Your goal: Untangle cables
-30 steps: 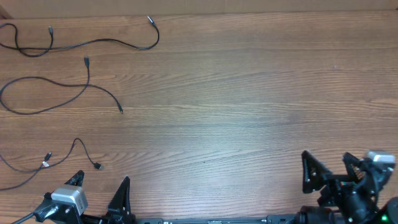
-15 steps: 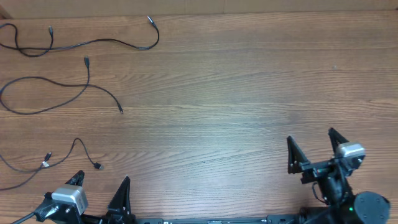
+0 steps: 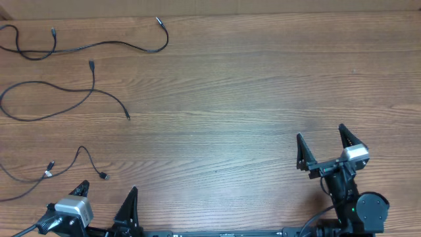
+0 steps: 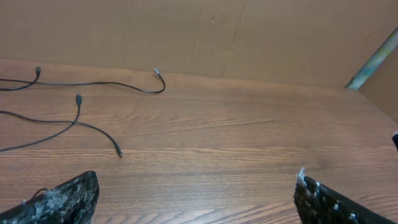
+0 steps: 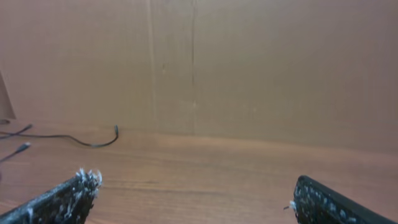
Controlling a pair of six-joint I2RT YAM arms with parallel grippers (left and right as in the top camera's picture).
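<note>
Three thin black cables lie apart on the left of the wooden table. The far cable (image 3: 105,44) runs along the back edge and also shows in the left wrist view (image 4: 106,83) and the right wrist view (image 5: 87,142). The middle cable (image 3: 59,108) loops below it; it also shows in the left wrist view (image 4: 81,124). The near cable (image 3: 72,161) lies at the front left. My left gripper (image 3: 105,195) is open and empty at the front left edge, just right of the near cable. My right gripper (image 3: 322,139) is open and empty at the front right, far from all cables.
A brown cardboard wall (image 4: 205,31) stands along the table's far edge. It also fills the back of the right wrist view (image 5: 249,62).
My right gripper has moved left and a little away from the front edge, staying open. The left gripper and the cables have not moved.
</note>
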